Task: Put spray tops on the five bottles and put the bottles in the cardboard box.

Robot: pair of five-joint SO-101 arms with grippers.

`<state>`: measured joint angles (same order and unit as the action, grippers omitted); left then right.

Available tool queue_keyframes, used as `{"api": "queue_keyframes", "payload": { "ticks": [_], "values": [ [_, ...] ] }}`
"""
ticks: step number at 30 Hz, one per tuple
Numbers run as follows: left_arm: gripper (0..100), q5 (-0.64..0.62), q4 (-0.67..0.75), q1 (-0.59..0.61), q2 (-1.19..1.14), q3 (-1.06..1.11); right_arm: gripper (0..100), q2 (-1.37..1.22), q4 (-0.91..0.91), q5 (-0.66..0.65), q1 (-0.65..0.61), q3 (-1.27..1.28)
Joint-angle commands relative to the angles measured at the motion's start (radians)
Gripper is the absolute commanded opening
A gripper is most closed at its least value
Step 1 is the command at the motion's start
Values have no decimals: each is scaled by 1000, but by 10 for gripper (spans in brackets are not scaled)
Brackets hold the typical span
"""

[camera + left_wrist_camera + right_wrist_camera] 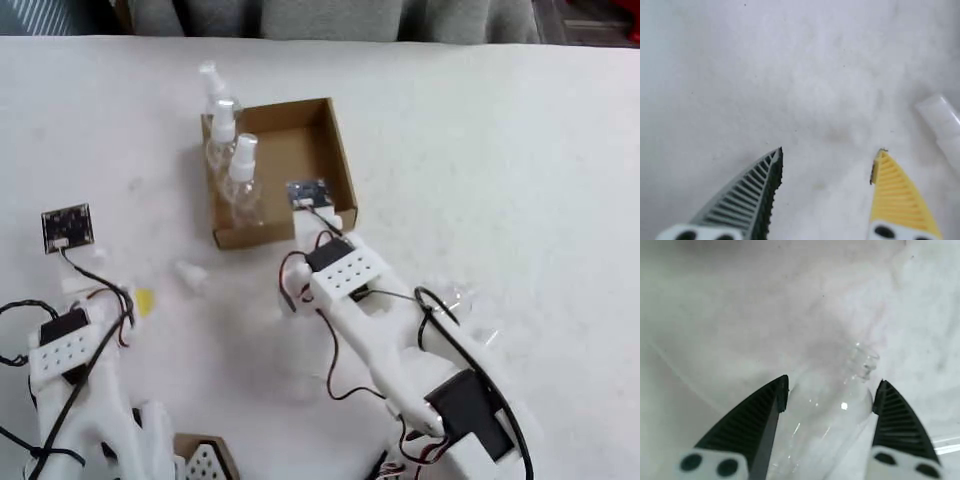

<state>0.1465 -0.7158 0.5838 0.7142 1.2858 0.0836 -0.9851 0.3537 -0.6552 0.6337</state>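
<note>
Box: brown open-topped cardboard box (pixel 338 150), far centre of the table, just beyond the right arm's wrist.
Capped bottles: three clear plastic bottles with white spray tops (pixel 243 180), in a row along the box's left side. The two nearer ones are inside. I cannot tell whether the farthest is inside or just behind the corner.
Uncapped bottle: clear plastic bottle with bare threaded neck (pixel 840 410), lying on the table, neck pointing away from the right wrist.
Second loose bottle: clear plastic bottle (pixel 455 298), on the table just beside the right arm, on the side away from the left arm.
Loose top: white plastic spray top (pixel 188 270), lying on the table between the two arms, near the box's front left corner. It also shows at the edge of the left wrist view.
Right gripper (pixel 832 382): released, black fingers spread, one on each side of the uncapped bottle's body.
Left gripper (pixel 830 152): released, one grey finger and one yellow spread apart, grasping nothing, over bare table with the loose top off to the yellow finger's side.
Surface: white cloth-covered table (pixel 520 130).
</note>
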Motion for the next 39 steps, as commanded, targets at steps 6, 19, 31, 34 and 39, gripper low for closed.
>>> {"api": "queue_keyframes", "payload": {
  "ticks": [6, 19, 31, 34, 39],
  "values": [
    [279, 11, 21, -13, 35, -5, 248, 13, 5, -172, -77, -17],
    [279, 12, 18, -13, 35, -5, 248, 84, -64, -324, -87, -49],
    [279, 12, 18, -13, 35, -5, 248, 214, -101, -83, -16, 18],
    [279, 12, 21, -13, 35, -5, 248, 196, -101, -81, -61, 20],
    [279, 12, 21, -13, 35, -5, 248, 171, -99, -81, -90, 20]
  ]
}}
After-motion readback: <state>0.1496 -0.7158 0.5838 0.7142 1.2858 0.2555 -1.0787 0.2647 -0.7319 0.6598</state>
